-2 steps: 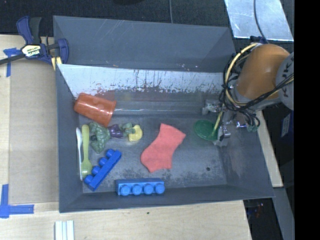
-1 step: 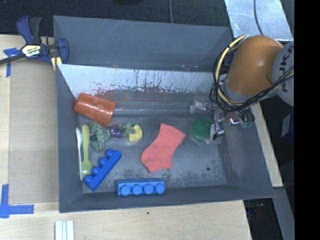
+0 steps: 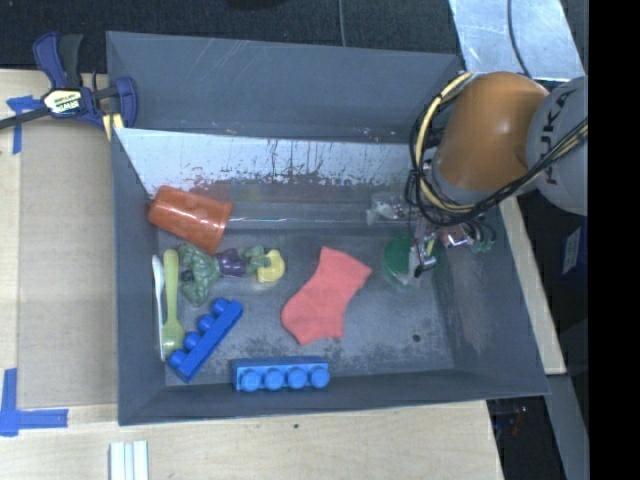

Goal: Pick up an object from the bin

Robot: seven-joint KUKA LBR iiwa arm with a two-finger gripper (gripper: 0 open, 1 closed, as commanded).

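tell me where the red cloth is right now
In the camera view the red cloth lies in the middle of the bin, right of the yellow toy and left of the green thing by the gripper.

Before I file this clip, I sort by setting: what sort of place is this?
Probably a robot grasping lab: a grey metal bin holding a blue brick and orange cup, with the gripper inside.

bin (image 3: 300,88): scuffed metal | red cloth (image 3: 322,296): matt | front blue brick (image 3: 283,377): glossy plastic
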